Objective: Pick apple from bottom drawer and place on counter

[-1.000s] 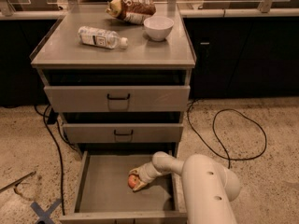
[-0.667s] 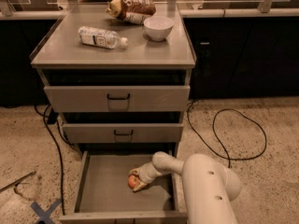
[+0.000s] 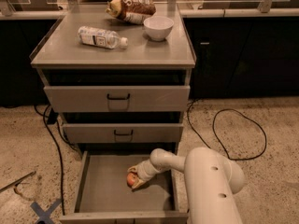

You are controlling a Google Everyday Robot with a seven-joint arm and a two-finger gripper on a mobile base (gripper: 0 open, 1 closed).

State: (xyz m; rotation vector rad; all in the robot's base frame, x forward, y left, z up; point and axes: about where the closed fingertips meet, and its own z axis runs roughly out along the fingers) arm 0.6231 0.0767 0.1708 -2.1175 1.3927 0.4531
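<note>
The bottom drawer (image 3: 100, 195) is pulled open at the foot of the grey cabinet. The small red-orange apple (image 3: 131, 179) lies on its flat floor, near the middle. My white arm reaches down from the lower right into the drawer. My gripper (image 3: 134, 178) is at the apple, with a finger above and a finger below it. The counter (image 3: 140, 52) is the cabinet's flat grey top, far above the gripper.
On the counter lie a clear water bottle (image 3: 100, 37) on its side, a white bowl (image 3: 158, 27) and a brown snack bag (image 3: 133, 9). Two shut drawer fronts with black handles sit above the open drawer. Black cables (image 3: 233, 134) trail over the speckled floor on both sides.
</note>
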